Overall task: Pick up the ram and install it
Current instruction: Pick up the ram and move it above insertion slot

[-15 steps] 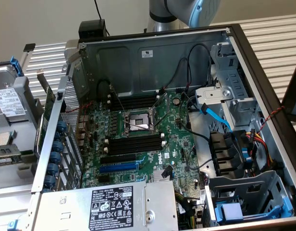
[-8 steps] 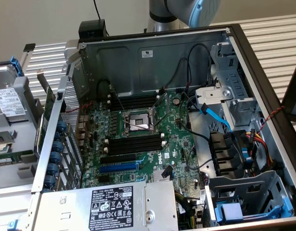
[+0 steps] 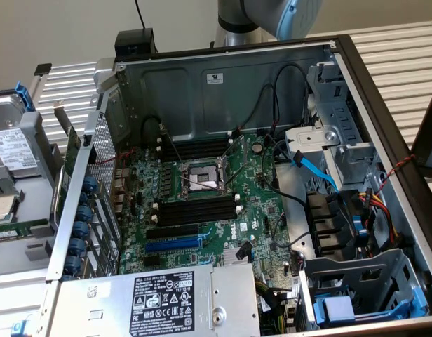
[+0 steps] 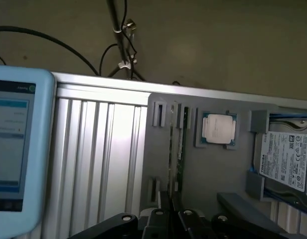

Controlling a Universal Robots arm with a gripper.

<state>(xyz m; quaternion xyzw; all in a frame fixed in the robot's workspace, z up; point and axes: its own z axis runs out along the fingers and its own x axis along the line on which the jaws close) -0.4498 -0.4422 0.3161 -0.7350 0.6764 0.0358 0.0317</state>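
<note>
Over the grey tray (image 4: 213, 172), the end effector (image 4: 169, 197) stands narrow, empty above the near end of the ram (image 4: 179, 142).

Open computer case (image 3: 223, 84) on the tabletop (image 3: 405, 53), centre to right of the exterior view. Motherboard (image 3: 261, 203) on the case floor, CPU socket (image 3: 202, 177) mid-board, memory slots (image 3: 195, 210) behind and in front of it. Power supply (image 3: 230, 295) lower centre, drive cage (image 3: 370, 281) lower right. Parts tray (image 3: 30, 196) at the exterior view's left. Wrist view: the ram (image 4: 180, 144) in the tray, CPU (image 4: 218, 128) just beside it, hard drive (image 4: 285, 159) beyond the CPU. Screen pendant (image 4: 16, 144) well apart on the ram's other side.
</note>
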